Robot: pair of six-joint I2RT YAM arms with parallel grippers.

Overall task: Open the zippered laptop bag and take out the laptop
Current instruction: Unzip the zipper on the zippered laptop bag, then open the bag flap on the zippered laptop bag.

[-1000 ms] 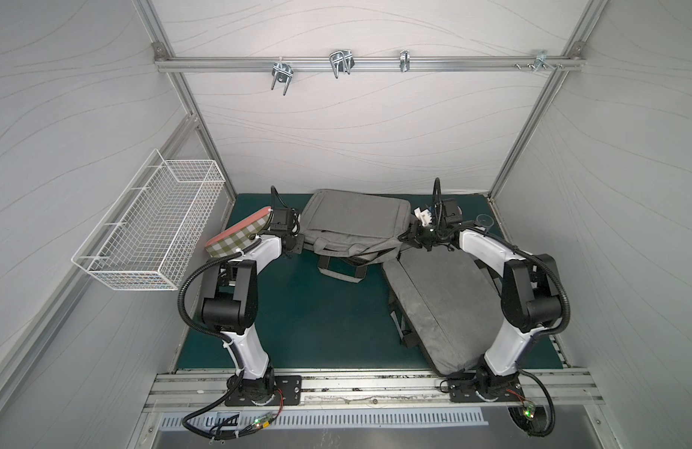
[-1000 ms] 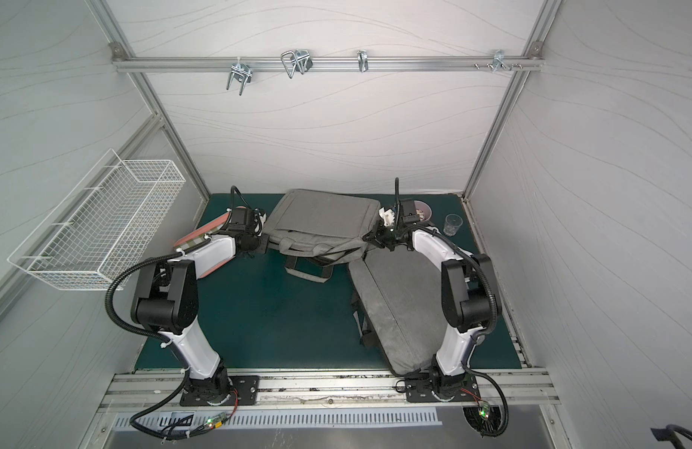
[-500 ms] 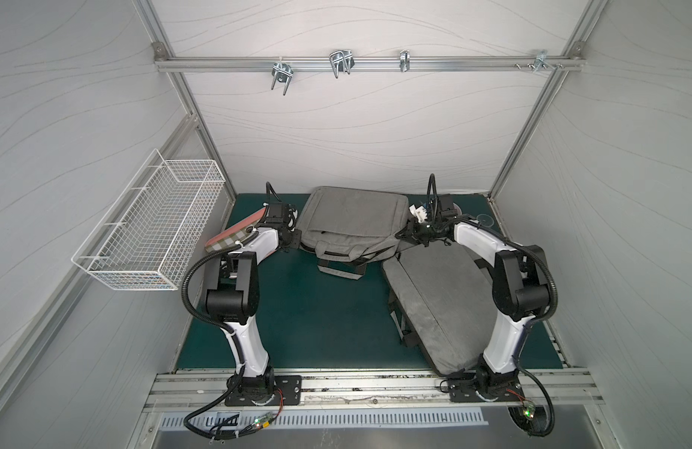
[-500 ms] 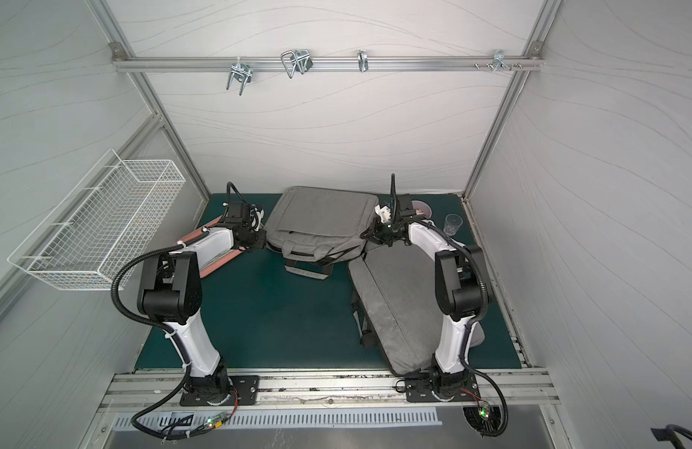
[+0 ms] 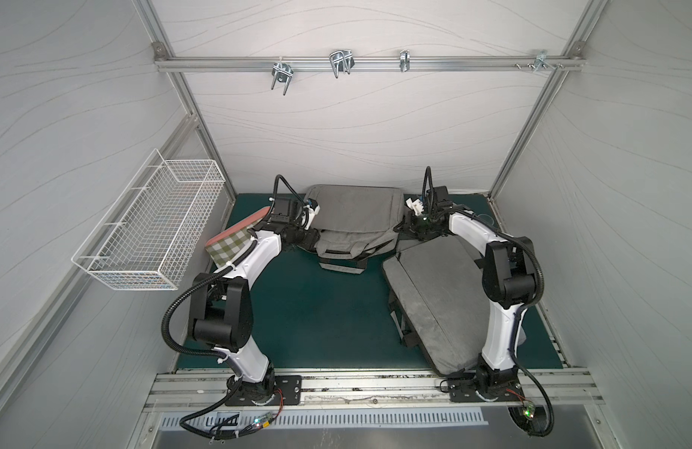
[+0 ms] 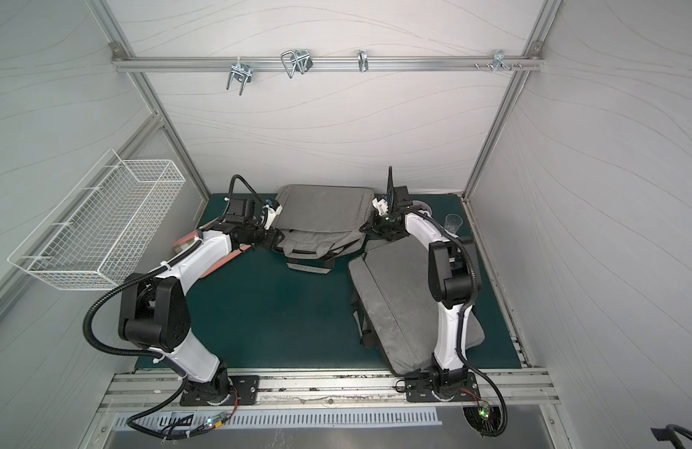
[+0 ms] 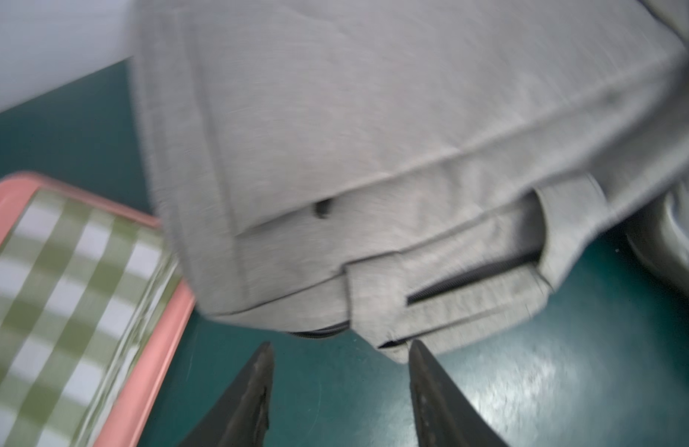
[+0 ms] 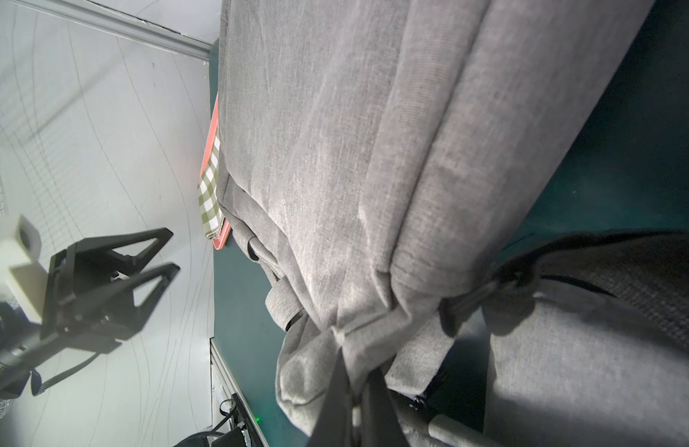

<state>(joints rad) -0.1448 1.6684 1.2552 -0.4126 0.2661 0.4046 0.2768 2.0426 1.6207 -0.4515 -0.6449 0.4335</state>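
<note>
Surfaces: laptop bag [image 5: 356, 210], matt grey heathered woven cloth with webbing handles; second bag, grey napped cloth, suede-like; table mat [image 5: 317, 311], dark green, smooth, faintly glossy; tray [image 7: 157, 348], smooth pink rim around a green-and-white checked face; wire basket [image 5: 150, 229], white-coated metal wire; rail [image 5: 453, 62], bare brushed metal.

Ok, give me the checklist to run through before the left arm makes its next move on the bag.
1. Hold: right pincer shut on the laptop bag corner: ok.
2. Free arm: left pincer open and empty: ok.
3. Approach: left pincer faces the bag's other corner, just short of the fabric: ok.
4. Pull tab on the zipper located: cannot tell, blurred.
5. Bag open, laptop showing: not ok.
6. Obstacle: checked tray lies beside the left pincer, not between its fingers: ok.
</note>
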